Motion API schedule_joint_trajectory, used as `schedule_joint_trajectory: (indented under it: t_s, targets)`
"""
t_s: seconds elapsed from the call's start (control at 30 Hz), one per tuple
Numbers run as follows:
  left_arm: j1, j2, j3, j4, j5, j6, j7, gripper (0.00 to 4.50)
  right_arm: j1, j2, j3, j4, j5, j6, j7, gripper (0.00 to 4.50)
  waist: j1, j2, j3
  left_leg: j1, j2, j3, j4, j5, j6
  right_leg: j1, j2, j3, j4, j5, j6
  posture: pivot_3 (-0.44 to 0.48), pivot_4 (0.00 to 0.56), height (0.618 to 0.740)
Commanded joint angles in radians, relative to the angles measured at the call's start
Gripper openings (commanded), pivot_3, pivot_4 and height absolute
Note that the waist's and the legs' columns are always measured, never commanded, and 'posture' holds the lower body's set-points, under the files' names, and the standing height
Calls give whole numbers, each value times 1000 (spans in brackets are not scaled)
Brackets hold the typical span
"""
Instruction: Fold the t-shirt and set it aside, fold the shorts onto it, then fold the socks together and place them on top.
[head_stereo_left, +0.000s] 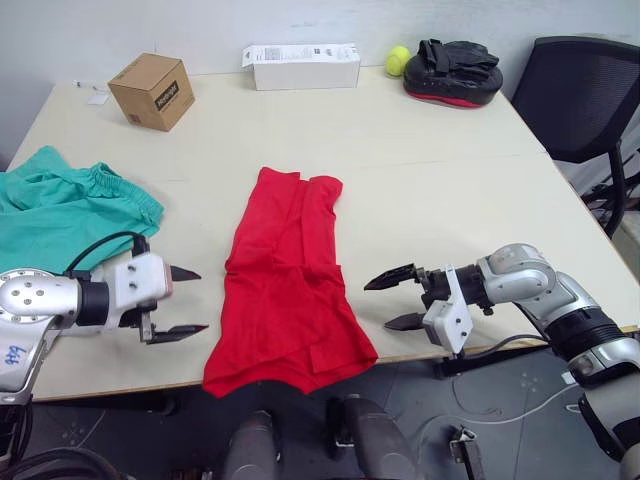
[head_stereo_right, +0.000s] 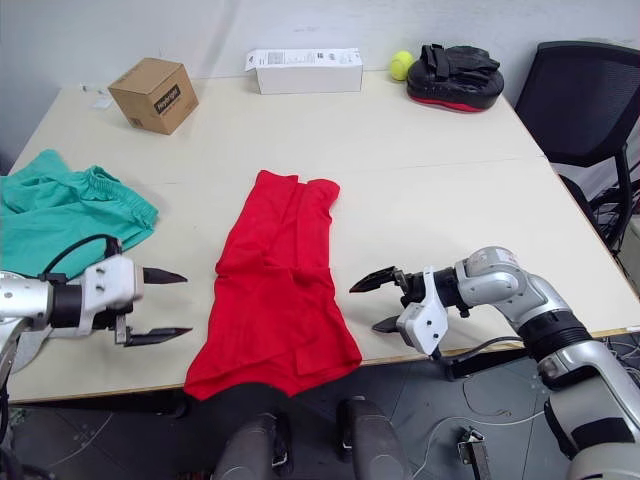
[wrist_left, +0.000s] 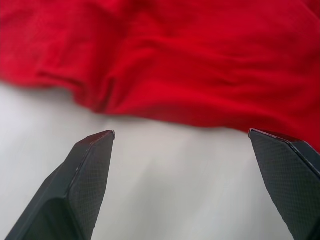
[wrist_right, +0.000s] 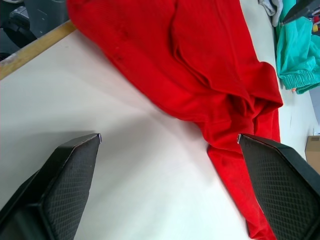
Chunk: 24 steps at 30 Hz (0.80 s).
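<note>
The red t-shirt (head_stereo_left: 285, 290) lies in the middle of the table as a long narrow strip, and its near end droops over the front edge. My left gripper (head_stereo_left: 200, 300) hovers open just left of the strip's lower part, with nothing between its fingers. On the opposite side my right gripper (head_stereo_left: 378, 305) is open too, pointing at the cloth and a short gap from it. The teal shorts (head_stereo_left: 60, 205) are bunched at the table's left edge. A scrap of pale grey cloth (wrist_right: 271, 6), apparently the socks, peeks out beside the shorts.
Along the far side stand a cardboard box (head_stereo_left: 152, 90), a white carton (head_stereo_left: 302, 66), a tennis ball (head_stereo_left: 398, 60) and a black and red pad (head_stereo_left: 452, 70). An office chair (head_stereo_left: 580, 95) stands off the right corner. Bare tabletop (head_stereo_left: 450, 190) lies right of the shirt.
</note>
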Motion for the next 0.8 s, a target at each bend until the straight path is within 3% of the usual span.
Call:
schedule_joint_trajectory:
  t_s: [0.03, 0.17, 0.3, 0.7, 0.8]
  targets:
    - [22, 25, -2, 51, 51, -334, -58, 4500, -5, -3, -20, 10, -16, -47, -26, 4467, -1, 0, 0, 0, 0, 0, 0, 0, 1, 0, 0, 0, 0, 0, 0, 0, 150, 740]
    - [13, 25, -34, 154, 84, -642, -75, 4500, 11, 0, -13, 5, -34, -70, -53, 4467, 0, 0, 0, 0, 0, 1, -1, -1, 1, 0, 0, 0, 0, 0, 0, 0, 150, 740]
    - [-13, 5, -90, 224, 103, -807, -48, 4500, 32, 13, 1, -13, -67, -100, -84, 4467, 1, 0, 0, 0, 0, 1, -2, -1, 2, 0, 0, 0, 0, 0, 0, 0, 150, 740]
    - [-53, -20, -225, 245, 154, -864, 50, 4500, 25, 64, 57, -51, -167, -165, -155, 4467, 2, 3, -1, 2, 0, 2, -1, -1, 2, 2, 0, 0, 0, 1, 1, 0, 150, 740]
    - [-27, -7, -247, 215, 139, -842, 54, 3863, 28, 79, 88, -73, -163, -146, -154, 4500, 1, 4, -2, 3, 0, 2, -2, -2, 3, 3, -1, 0, 0, 1, 2, 0, 150, 740]
